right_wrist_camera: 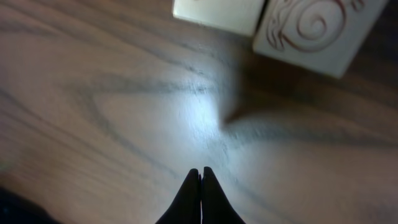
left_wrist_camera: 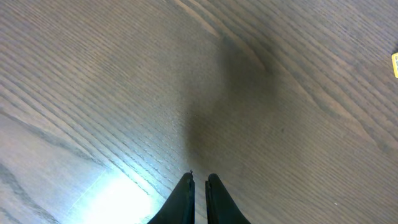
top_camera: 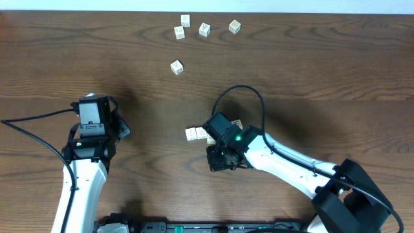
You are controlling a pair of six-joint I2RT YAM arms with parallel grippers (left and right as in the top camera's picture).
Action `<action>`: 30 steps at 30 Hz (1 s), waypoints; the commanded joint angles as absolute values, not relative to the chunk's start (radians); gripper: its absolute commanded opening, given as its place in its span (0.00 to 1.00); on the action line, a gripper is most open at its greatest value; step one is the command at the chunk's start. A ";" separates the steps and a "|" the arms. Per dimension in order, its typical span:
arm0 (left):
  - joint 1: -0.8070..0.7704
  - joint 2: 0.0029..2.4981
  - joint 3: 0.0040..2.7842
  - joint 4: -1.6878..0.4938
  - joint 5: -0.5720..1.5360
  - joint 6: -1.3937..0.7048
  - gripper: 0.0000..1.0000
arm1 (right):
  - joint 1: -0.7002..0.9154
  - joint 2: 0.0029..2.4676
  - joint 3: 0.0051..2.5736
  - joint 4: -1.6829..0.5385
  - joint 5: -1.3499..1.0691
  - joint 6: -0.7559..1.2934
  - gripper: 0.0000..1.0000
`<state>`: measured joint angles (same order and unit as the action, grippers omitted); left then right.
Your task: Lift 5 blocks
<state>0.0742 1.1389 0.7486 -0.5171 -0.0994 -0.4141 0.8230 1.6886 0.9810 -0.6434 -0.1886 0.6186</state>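
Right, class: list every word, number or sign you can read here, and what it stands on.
No readable words or numbers.
Spiral block, right wrist view: a reddish swirl sign, no letters.
Neighbour block: blurred, nothing legible.
Far blocks, overhead: prints too small to read.

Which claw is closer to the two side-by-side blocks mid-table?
Right. Right claw sits just short of the blocks; left claw is far off to their left.

Overhead view was evenly lit and sharp, with soft shadows on the table point(top_camera: 310, 71). Left wrist view showed bright glare low left and a broad central shadow. Right wrist view was dim; the blocks point(right_wrist_camera: 314, 28) were blurred.
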 commanded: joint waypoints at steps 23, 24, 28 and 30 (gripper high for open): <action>0.078 1.134 0.763 -0.519 -0.088 -0.400 0.09 | 0.829 1.689 0.905 -0.408 -0.056 0.499 0.01; 0.078 1.134 0.763 -0.519 -0.088 -0.400 0.09 | 0.829 1.689 0.905 -0.408 -0.052 0.499 0.01; 0.078 1.134 0.763 -0.519 -0.088 -0.400 0.09 | 0.829 1.703 0.904 -0.394 -0.049 0.481 0.01; 0.078 1.134 0.763 -0.519 -0.088 -0.400 0.09 | 0.829 1.721 0.904 -0.385 -0.049 0.476 0.01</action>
<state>0.0742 1.1385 0.7486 -0.5171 -0.0875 -0.4137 0.8230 1.6928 0.9092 -0.3931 -0.0700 0.5064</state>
